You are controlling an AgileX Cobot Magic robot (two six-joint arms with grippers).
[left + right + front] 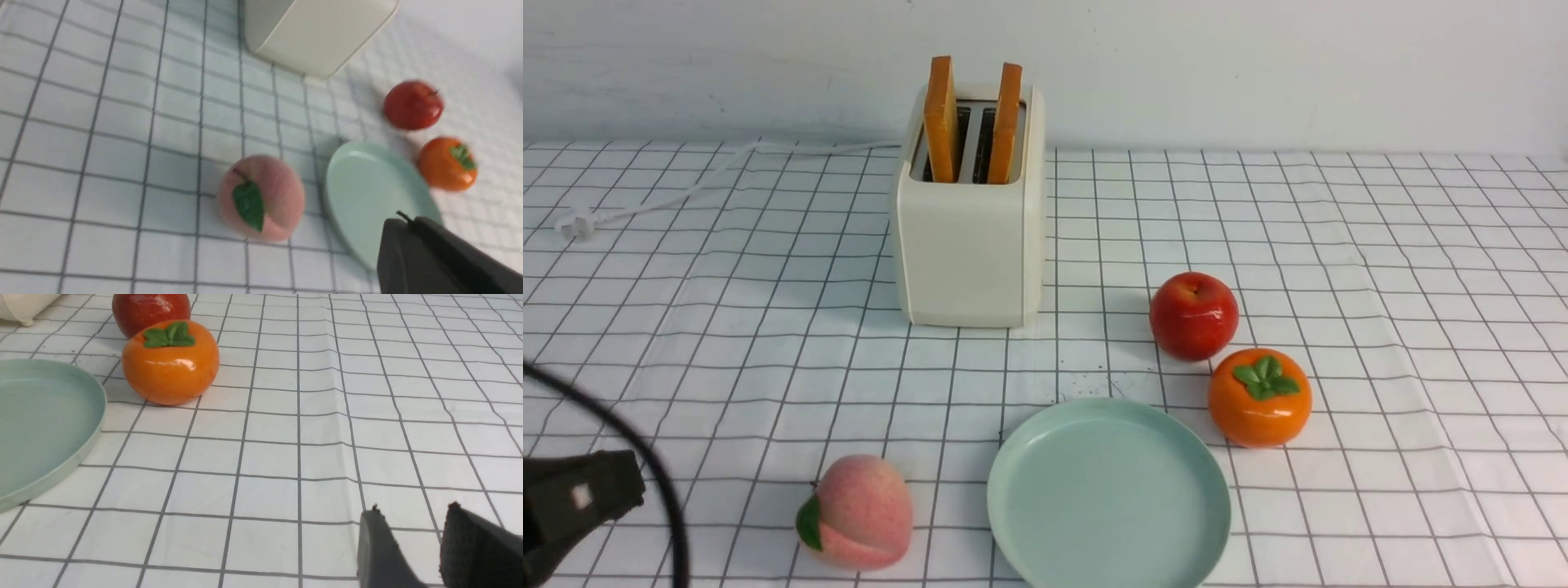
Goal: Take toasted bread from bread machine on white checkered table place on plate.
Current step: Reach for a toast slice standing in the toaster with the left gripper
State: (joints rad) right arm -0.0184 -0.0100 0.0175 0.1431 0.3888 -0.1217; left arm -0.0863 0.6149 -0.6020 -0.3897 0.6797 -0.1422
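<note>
Two slices of toasted bread (942,118) (1006,122) stand upright in the slots of the cream-white bread machine (970,237) at the back of the white checkered table (1380,269). The mint-green plate (1107,494) lies bare at the front centre. My left gripper (621,490) hovers at the front left, well short of the toaster; in the left wrist view it (408,222) is shut with nothing in it. My right gripper (413,507) is open over bare cloth to the right of the plate (96,416), with nothing between its fingers.
A red apple (1193,315) and an orange persimmon (1259,397) sit just right of the plate. A pink peach (858,512) lies left of it. The toaster's white cord and plug (578,222) trail to the back left.
</note>
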